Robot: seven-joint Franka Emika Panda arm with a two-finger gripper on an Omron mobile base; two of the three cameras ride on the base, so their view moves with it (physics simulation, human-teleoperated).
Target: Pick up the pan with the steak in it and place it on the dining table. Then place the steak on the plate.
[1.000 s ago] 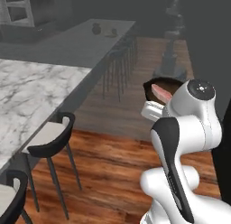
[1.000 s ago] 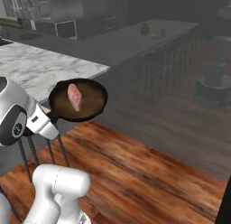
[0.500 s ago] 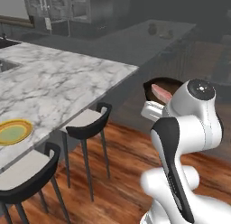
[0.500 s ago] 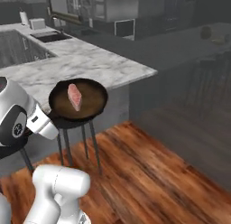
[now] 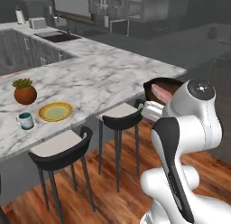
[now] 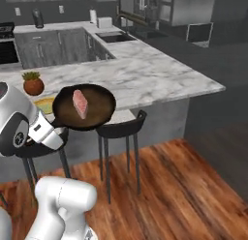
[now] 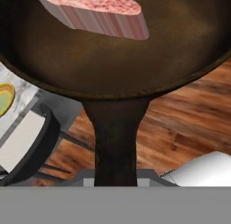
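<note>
Ahead of the tool [image 7: 115, 180], clamped on the handle of the pan [image 6: 85, 107] with the steak [image 6: 80, 103] inside, well short of the desk [image 5: 103, 78] and plate [image 5: 55, 111]; risk judged: steak sliding out if tilted during approach.

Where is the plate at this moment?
In the left base view, the plate lies on the dining table, at the left, to the right of the mug and the plant pot.
</note>
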